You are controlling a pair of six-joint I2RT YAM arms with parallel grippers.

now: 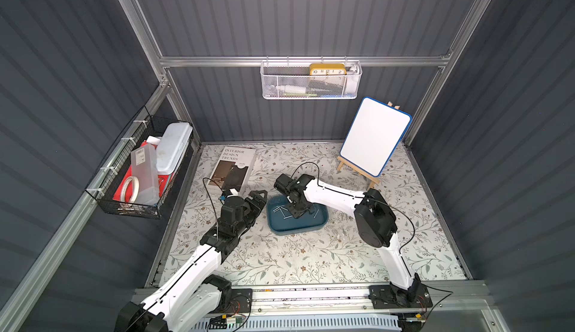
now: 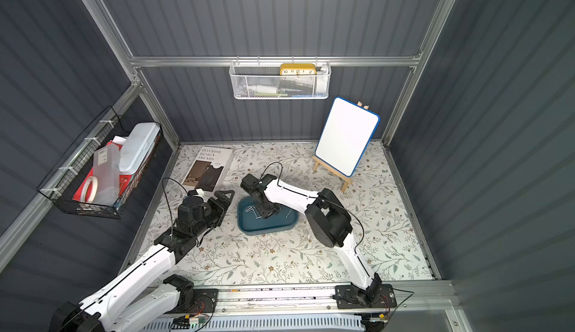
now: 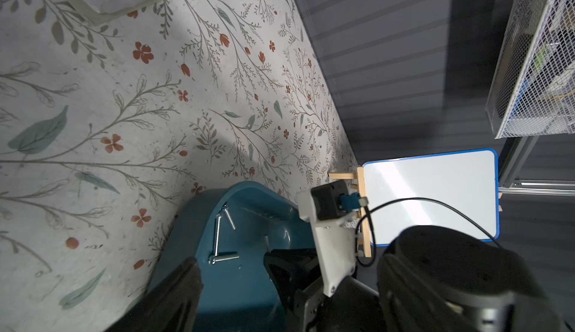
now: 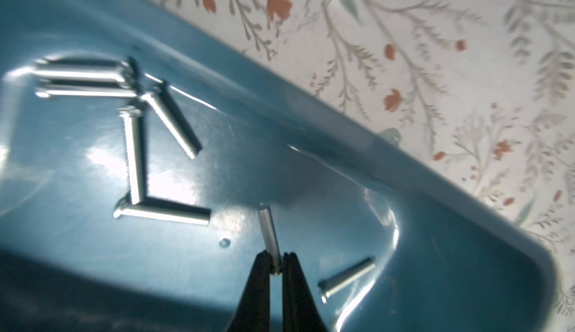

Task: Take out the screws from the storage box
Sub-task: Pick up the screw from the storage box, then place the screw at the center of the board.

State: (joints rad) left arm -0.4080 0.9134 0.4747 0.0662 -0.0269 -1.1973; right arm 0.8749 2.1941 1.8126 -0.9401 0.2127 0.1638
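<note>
Your R claw point(image 4: 277, 263) is pinching one screw point(image 4: 268, 224) inside the storage box point(image 4: 342, 134), shaft pointing straight out past the tips; other screws point(image 4: 133, 153) are lying beyond. L claw point(image 1: 257, 200) is sitting spread just beside the box.

Enclosure: dark grey ribbed walls point(image 1: 311, 19), aluminium frame point(image 1: 211, 62).
Worktop point(image 1: 311, 259) has a floral print with soft glare near the front. White mesh basket point(image 1: 280, 87) hangs on the back rail, black wire basket point(image 1: 124, 210) on the side wall.
</note>
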